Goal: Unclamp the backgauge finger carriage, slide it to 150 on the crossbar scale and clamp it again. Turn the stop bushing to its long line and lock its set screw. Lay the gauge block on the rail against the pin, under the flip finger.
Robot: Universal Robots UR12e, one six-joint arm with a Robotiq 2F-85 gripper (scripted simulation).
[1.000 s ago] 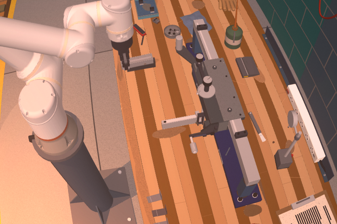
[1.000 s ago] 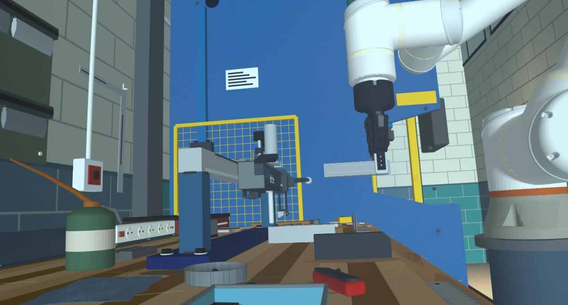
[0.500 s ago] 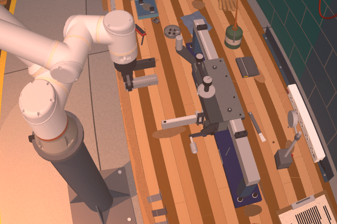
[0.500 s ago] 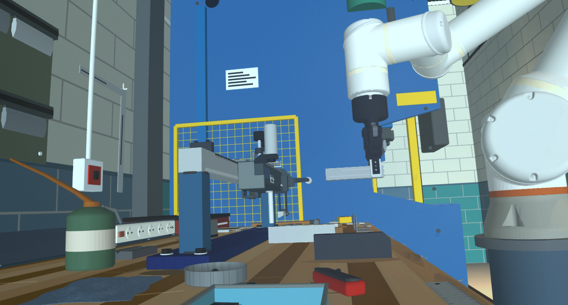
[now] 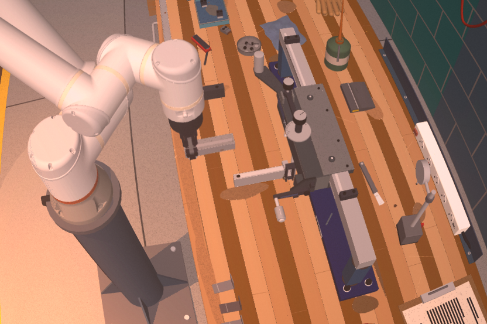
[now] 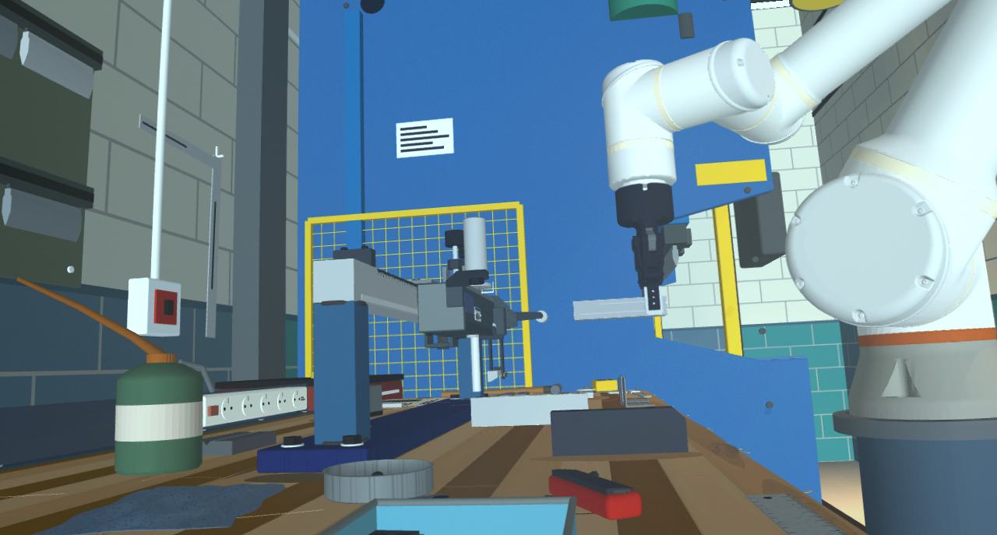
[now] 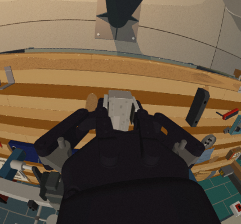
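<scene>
My gripper [image 5: 191,151] is closed on one end of the pale grey gauge block [image 5: 215,144], and I carry it level, well above the near-left strip of the bench. The block [image 6: 611,309] sticks out sideways toward the backgauge. The finger carriage [image 5: 318,131] sits on the grey crossbar [image 5: 346,202], with its dial [image 5: 298,130] and clamp lever [image 5: 280,210] on the side facing me. The rail [image 5: 257,176] juts out from the carriage toward the arm and lies lower than the block. The wrist camera shows the block's end [image 7: 120,111] between my fingers.
A blue tray [image 5: 212,9] holds small parts at the bench's far end, near a round dish [image 5: 248,45]. A dark block [image 5: 214,91] and a red-handled tool [image 5: 201,43] lie on the left strip. A green oil can [image 5: 337,53] stands right of the crossbar.
</scene>
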